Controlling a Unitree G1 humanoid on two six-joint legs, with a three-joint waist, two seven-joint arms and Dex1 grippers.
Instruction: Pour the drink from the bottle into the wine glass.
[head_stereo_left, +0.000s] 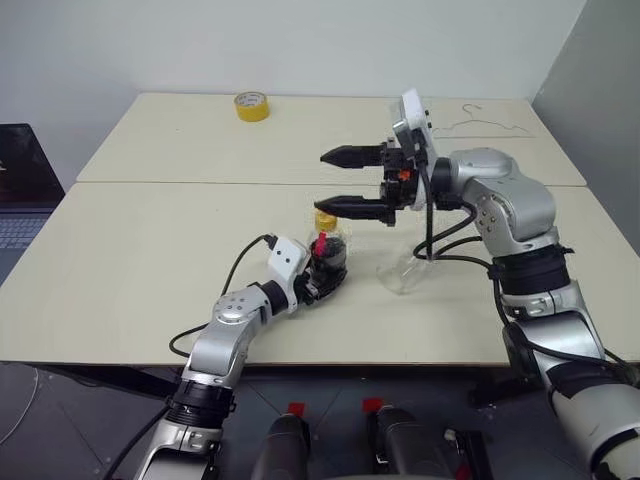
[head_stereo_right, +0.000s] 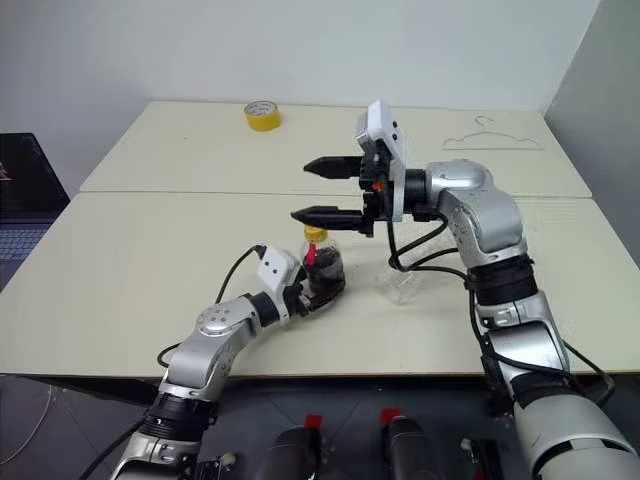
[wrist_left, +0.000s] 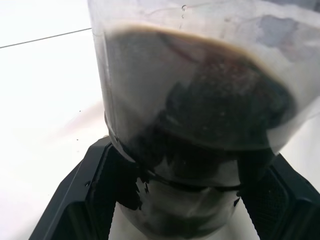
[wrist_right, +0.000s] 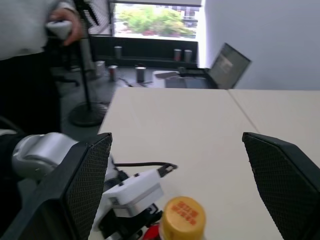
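Bottle held, cap still on; pouring not begun.

We grip the bottle (head_stereo_left: 328, 256) upright on the table (head_stereo_left: 140, 250) with our left gripper (head_stereo_left: 322, 272); our right gripper (head_stereo_left: 355, 181), fingers wide, hovers above the yellow cap (wrist_right: 182, 218). The wine glass (head_stereo_left: 408, 274), apparently empty, lies nearby.

Even, bright indoor light gave soft shadows on the table (head_stereo_left: 150, 260); the window (wrist_right: 157, 20) glared, and the bottle (wrist_left: 200, 115) looked blurred.
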